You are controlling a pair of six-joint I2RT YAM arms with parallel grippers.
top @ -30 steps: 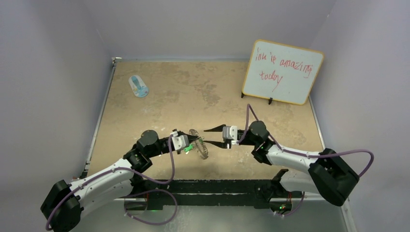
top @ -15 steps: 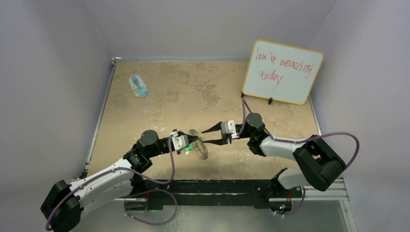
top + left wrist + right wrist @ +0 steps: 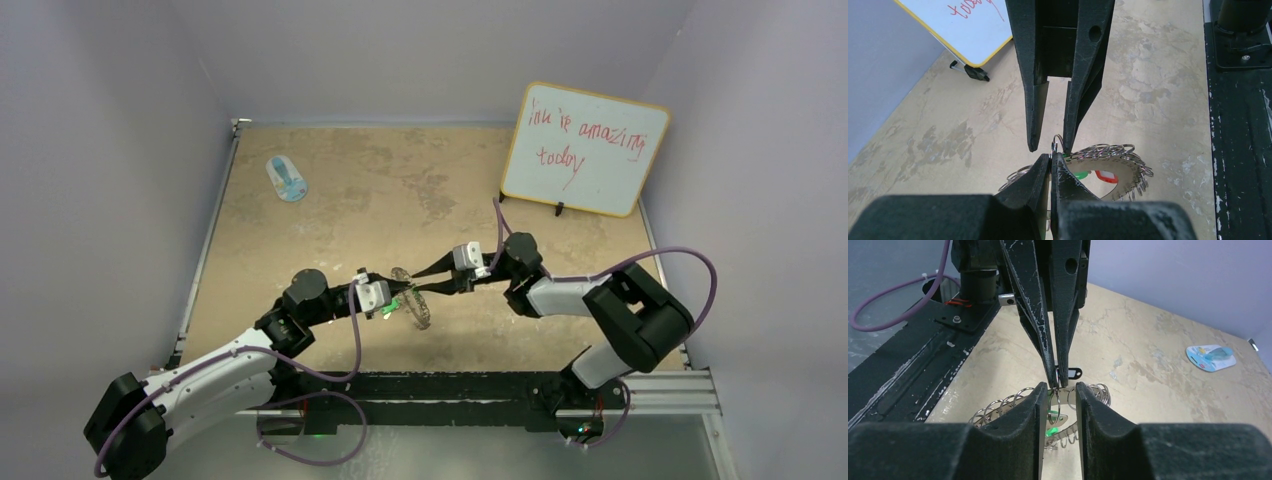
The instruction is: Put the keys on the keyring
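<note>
My left gripper [image 3: 399, 298] [image 3: 1051, 159] is shut on a small wire loop at the rim of the keyring [image 3: 419, 311] [image 3: 1118, 162], holding the silver ring tilted up off the table. On the table below lies a key with a green tag [image 3: 1051, 431] [image 3: 1080, 175]. A red tag [image 3: 1105, 176] shows through the ring's hole. A black-tagged key [image 3: 1073, 373] lies on the table just beyond. My right gripper [image 3: 419, 285] [image 3: 1058, 390] faces the left one, open, with a finger on either side of the pinched loop.
A blue-and-white oval object [image 3: 287, 178] [image 3: 1211, 355] lies at the far left of the table. A whiteboard [image 3: 585, 148] with red writing stands at the back right. The black base rail [image 3: 450, 388] runs along the near edge.
My right gripper has moved left to the keyring, and its jaws have narrowed around the pinched loop. The right elbow has swung inward. The left arm has stayed put.
</note>
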